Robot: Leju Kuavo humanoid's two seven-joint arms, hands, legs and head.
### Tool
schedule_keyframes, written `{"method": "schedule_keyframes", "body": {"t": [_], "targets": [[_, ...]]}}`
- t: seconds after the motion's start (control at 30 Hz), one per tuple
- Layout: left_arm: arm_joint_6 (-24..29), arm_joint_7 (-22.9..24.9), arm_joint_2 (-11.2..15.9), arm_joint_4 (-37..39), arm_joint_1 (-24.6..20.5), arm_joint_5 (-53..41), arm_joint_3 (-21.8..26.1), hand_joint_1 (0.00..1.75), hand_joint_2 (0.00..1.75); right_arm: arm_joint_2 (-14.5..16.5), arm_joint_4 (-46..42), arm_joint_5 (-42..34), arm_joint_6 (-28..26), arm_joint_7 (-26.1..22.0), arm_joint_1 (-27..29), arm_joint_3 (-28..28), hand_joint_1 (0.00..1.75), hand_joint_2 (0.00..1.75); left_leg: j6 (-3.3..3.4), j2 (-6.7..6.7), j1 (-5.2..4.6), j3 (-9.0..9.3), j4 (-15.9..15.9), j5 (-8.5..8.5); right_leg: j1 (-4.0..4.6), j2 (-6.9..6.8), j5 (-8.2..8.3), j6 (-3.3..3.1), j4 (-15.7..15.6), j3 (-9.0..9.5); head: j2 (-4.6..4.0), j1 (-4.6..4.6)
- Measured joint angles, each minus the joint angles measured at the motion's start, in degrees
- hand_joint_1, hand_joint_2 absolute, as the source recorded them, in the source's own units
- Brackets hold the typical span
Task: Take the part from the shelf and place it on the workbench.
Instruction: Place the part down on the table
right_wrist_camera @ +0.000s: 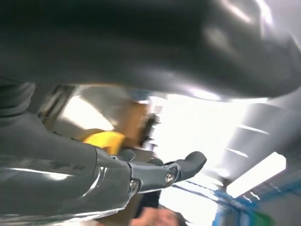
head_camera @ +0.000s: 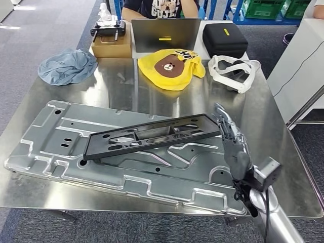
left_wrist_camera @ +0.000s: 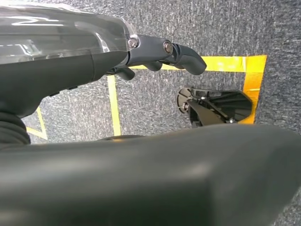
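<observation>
The part (head_camera: 153, 135) is a long, flat black plastic frame. It lies at a slant on a large stamped grey metal panel (head_camera: 45, 147) that covers the front of the steel workbench (head_camera: 267, 126). My right hand (head_camera: 233, 147) stands at the part's right end with its fingers (head_camera: 223, 121) stretched out, their tips at the frame's corner, and nothing gripped. The right wrist view shows that hand (right_wrist_camera: 160, 174) with straight fingers and nothing in them. My left hand (left_wrist_camera: 167, 52) hangs over the carpet, fingers apart and holding nothing.
At the back of the bench lie a blue cloth (head_camera: 68, 66), a yellow bear bag (head_camera: 170, 68), a white headset strap (head_camera: 233, 71), a black case (head_camera: 225, 39), a laptop (head_camera: 165, 34) and a cardboard box (head_camera: 111, 44). A person (head_camera: 160, 7) sits behind.
</observation>
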Motion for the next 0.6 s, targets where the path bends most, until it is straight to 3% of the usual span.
{"method": "schedule_keyframes", "body": {"t": [0.13, 0.3, 0.47, 0.53, 0.6], "targets": [[0.19, -0.05, 0.00, 0.00, -0.10, -0.61, 0.57, 0.00, 0.00, 4.48, -7.95, -2.89, 1.69, -4.62, 6.97, -3.19, 0.00, 0.00, 0.03, 0.00, -0.06, 0.00, 0.01, -0.03, -0.10, 0.00, 0.00, 0.01, -0.08, -0.02, 0.00, 0.00], [0.95, -0.04, 0.00, 0.00, -0.14, -0.69, 1.31, 0.00, 0.00, 8.01, -16.77, -4.00, 2.56, -5.26, 12.79, -3.72, 0.00, 0.00, 0.23, 0.00, -0.37, 0.00, 0.04, -0.15, -0.41, 0.01, -0.02, 0.14, -0.09, -0.04, 0.00, 0.00], [1.12, -0.04, 0.06, 0.00, -0.24, -0.75, 1.92, 0.00, 0.00, 9.50, -21.58, -4.91, 3.53, -5.26, 15.19, -3.69, 0.00, 0.00, 1.24, 0.16, -0.66, 0.17, -0.50, 0.32, -0.82, 0.12, 0.19, 1.16, -0.36, 0.14, 0.00, -0.02], [1.11, -0.04, 0.07, 0.00, -0.37, -0.73, 2.08, 0.00, 0.00, 9.80, -22.53, -5.25, 4.14, -5.25, 15.54, -3.65, 0.00, 0.00, 2.00, 0.49, -0.27, 0.46, -1.58, 1.02, -0.67, 0.17, -1.55, 1.33, 1.46, -0.53, 0.00, 0.01], [1.11, -0.04, 0.04, 0.00, -0.42, -0.70, 2.33, 0.00, 0.00, 9.99, -22.87, -5.49, 4.67, -5.25, 15.89, -3.59, 0.00, 0.00, 2.39, 0.76, -0.03, 0.56, -2.07, 1.37, -0.64, 0.16, -5.05, 1.50, 7.19, -3.01, 0.00, 0.06]]}}
